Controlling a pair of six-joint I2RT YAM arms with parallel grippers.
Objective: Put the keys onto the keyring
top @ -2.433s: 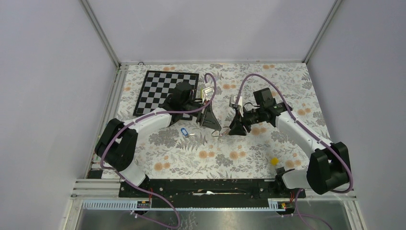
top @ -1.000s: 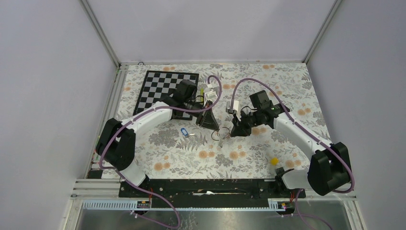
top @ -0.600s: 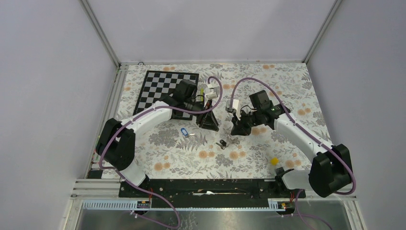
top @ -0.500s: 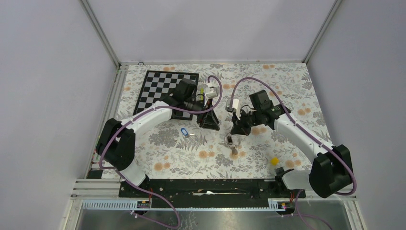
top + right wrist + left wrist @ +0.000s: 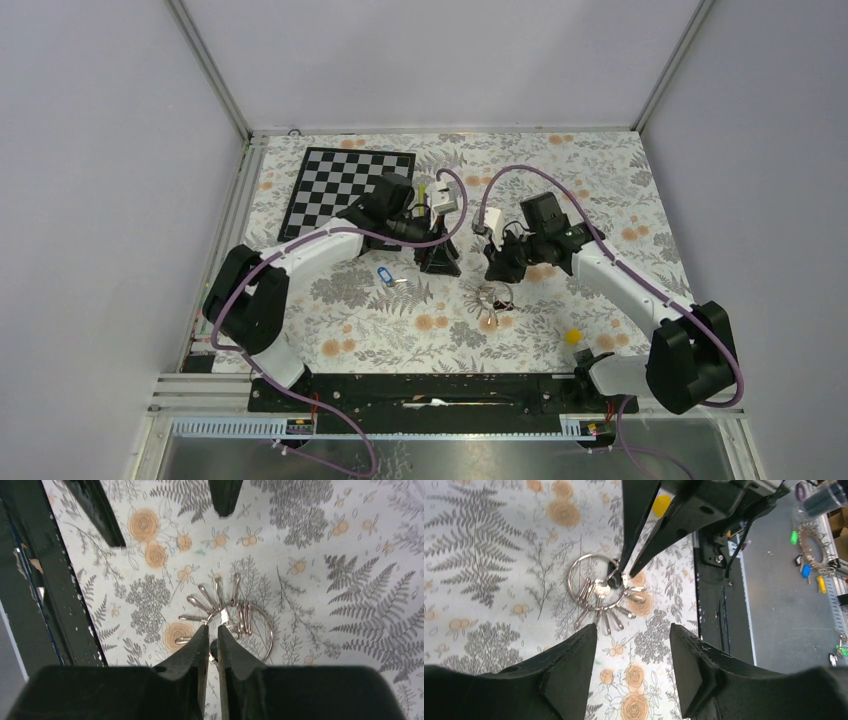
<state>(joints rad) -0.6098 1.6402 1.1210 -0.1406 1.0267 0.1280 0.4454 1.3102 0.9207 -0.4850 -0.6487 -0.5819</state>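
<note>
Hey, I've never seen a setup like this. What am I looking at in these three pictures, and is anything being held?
This is a two-armed robot at a flowery table. The wide picture looks down from above; the other two come from cameras on its wrists. The left gripper is open and holds nothing. The right gripper, fingers almost together, has its tips well above the keyring, lying flat with small metal pieces fanned out; whether it grips anything is unclear. A blue key, a yellow block and a chessboard also lie on the table.
</note>
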